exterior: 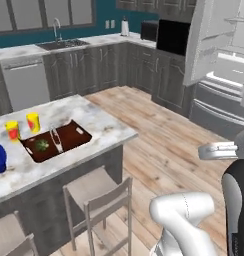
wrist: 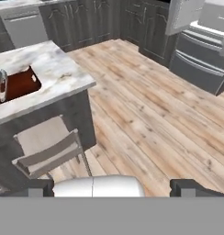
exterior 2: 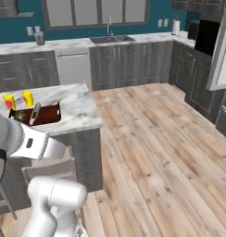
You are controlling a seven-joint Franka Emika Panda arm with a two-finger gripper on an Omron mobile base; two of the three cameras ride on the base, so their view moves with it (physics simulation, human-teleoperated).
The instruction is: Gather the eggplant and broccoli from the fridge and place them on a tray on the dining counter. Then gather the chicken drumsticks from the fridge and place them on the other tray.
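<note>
The two-finger gripper [wrist: 112, 186] stood open and empty; best driving squarely toward the open steel fridge [exterior: 221, 60] before reaching in.

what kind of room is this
A home kitchen, rendered. An open fridge stands at the right, a sink with a faucet sits in the far counter, and a marble island with stools holds a brown tray.

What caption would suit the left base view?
Brown tray holding broccoli on the marble dining counter, fridge standing open beyond.
</note>
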